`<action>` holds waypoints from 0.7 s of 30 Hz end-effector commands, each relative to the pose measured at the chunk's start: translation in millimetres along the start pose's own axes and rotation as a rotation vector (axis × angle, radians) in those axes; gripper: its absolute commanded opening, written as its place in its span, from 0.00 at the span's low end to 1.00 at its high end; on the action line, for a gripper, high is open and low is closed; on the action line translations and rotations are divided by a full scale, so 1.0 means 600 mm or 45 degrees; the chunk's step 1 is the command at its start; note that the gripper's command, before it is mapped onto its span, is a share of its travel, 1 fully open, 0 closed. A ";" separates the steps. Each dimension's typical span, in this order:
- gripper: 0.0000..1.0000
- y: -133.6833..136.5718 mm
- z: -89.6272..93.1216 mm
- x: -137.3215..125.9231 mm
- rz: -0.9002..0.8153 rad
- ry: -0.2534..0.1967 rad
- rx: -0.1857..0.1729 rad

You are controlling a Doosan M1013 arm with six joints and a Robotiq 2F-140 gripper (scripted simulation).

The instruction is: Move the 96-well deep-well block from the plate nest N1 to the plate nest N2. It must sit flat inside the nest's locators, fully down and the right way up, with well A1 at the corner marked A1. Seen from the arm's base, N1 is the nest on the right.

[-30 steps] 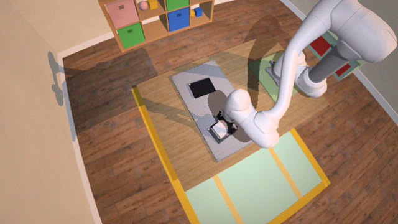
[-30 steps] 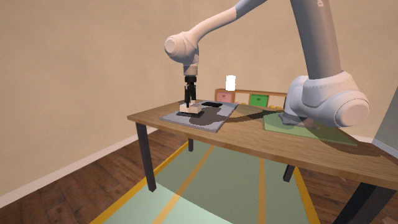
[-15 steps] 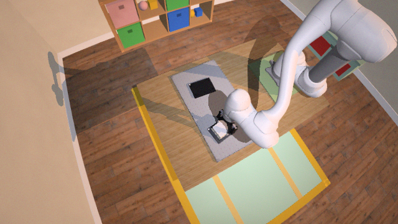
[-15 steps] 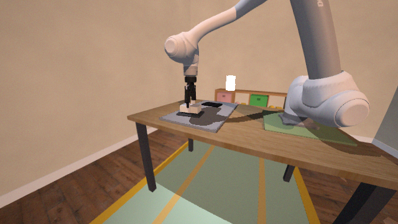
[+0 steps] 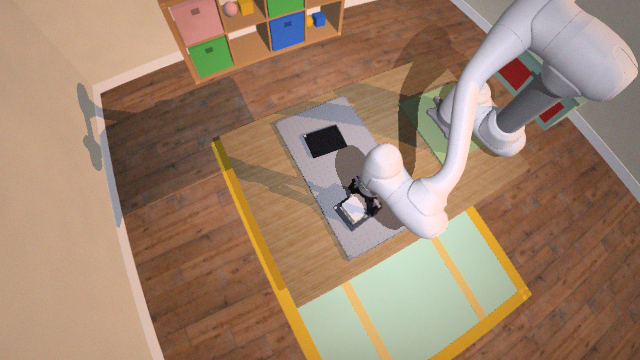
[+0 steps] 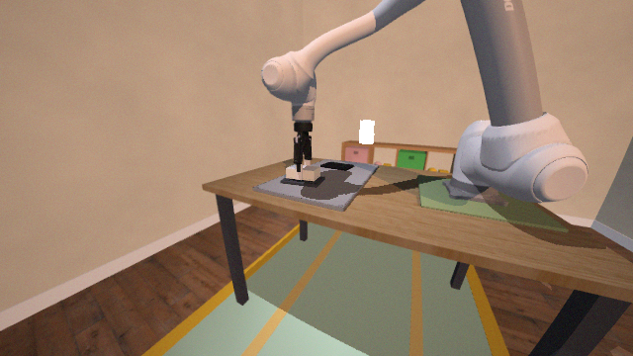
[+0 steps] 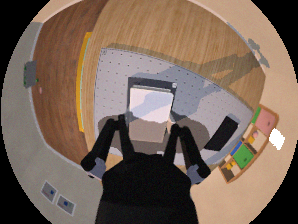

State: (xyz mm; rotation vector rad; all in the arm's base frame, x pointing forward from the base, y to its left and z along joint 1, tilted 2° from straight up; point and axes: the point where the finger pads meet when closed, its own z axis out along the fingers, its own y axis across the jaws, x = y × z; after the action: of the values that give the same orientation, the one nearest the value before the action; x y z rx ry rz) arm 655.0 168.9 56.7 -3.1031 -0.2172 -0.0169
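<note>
A cube shelf by the wall — pink, green, blue bins (small toys too).
</note>
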 end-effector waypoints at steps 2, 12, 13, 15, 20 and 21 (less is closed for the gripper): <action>0.00 0.000 0.000 0.000 0.000 0.000 0.000; 0.00 0.000 0.003 0.000 0.000 0.000 0.000; 0.00 0.000 0.003 0.000 0.000 0.000 0.000; 0.00 0.000 0.004 0.000 0.000 0.000 0.000; 0.00 0.000 0.005 0.000 0.000 0.000 0.000; 0.00 0.000 0.005 0.000 0.000 0.000 0.000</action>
State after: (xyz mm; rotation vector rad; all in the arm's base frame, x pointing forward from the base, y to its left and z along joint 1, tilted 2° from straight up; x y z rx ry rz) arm 655.0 169.0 53.8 -3.1031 -0.2172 -0.0169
